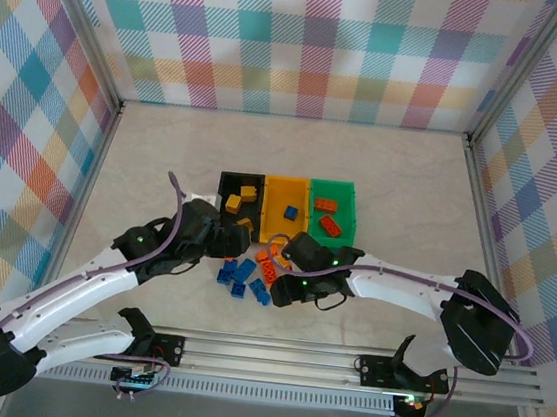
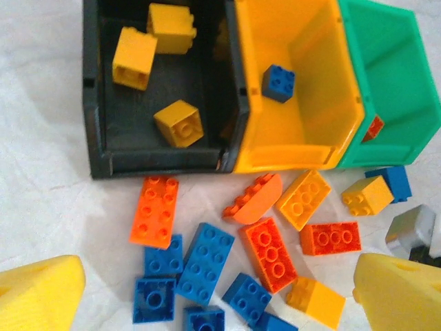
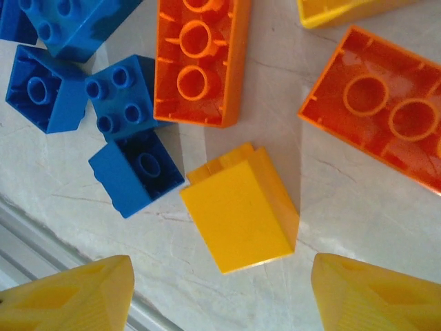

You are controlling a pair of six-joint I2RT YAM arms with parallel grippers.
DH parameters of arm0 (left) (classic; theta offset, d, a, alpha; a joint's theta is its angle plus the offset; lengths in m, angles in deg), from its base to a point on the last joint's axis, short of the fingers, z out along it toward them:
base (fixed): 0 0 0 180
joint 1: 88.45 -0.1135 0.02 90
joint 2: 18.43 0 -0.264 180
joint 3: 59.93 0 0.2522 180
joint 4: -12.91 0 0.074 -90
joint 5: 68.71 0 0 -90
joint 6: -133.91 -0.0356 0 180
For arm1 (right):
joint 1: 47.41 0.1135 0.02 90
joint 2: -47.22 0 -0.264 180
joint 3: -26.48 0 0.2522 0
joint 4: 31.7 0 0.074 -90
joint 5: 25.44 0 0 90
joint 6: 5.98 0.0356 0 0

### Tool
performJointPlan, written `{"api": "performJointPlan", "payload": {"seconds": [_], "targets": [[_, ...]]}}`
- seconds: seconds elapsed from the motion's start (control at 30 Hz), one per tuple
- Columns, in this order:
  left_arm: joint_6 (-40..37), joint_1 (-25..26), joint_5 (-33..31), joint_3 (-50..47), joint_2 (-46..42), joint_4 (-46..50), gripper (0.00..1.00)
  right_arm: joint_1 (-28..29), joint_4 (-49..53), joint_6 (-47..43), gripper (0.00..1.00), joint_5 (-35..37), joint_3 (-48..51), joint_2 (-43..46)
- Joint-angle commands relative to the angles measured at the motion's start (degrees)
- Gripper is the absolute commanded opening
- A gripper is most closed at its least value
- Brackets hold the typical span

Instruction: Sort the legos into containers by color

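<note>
Three containers stand side by side: black [image 1: 223, 194], yellow [image 1: 288, 183] and green [image 1: 334, 184]. The black bin [image 2: 93, 103] holds three yellow legos [image 2: 134, 58], the yellow bin [image 2: 324, 69] a blue one [image 2: 278, 83], and the green bin [image 2: 393, 69] orange-red ones [image 1: 329, 224]. Loose blue [image 2: 205, 262], orange [image 2: 154, 210] and yellow [image 2: 303, 200] legos lie in front of the bins. My left gripper [image 2: 220, 307] hangs open above this pile, holding nothing. My right gripper [image 3: 224, 303] is open low over the table, with a yellow sloped brick [image 3: 241, 214] just ahead of its fingertips.
Both grippers [image 1: 230, 238] [image 1: 278, 259] crowd the same pile close to each other. An aluminium rail [image 1: 342, 362] runs along the near table edge, and it lies close beside the right fingers [image 3: 69, 296]. Checked walls enclose the table.
</note>
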Motion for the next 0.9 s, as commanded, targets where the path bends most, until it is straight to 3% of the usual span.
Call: {"api": "performJointPlan", "payload": {"seconds": [0.0, 0.43, 0.67, 0.87], "targets": [[2.4, 0.3, -0.5, -2.2, -2.6, 2.3, 1.00, 0.8, 0.2, -1.8, 0.68, 3.3, -2.5, -1.9], [3.7, 0.3, -2.8, -4.6, -5.6, 5.2, 1.00, 2.8, 1.1, -4.5, 0.62, 8.1, -5.8, -9.5], [3.8, 0.3, -3.2, -4.1, -5.6, 5.8, 1.00, 3.7, 1.2, -4.4, 0.46, 8.6, -5.8, -11.5], [3.9, 0.3, -3.3, -4.1, -6.5, 5.5, 1.00, 3.8, 2.2, -3.6, 0.35, 10.4, -3.8, -5.0]]}}
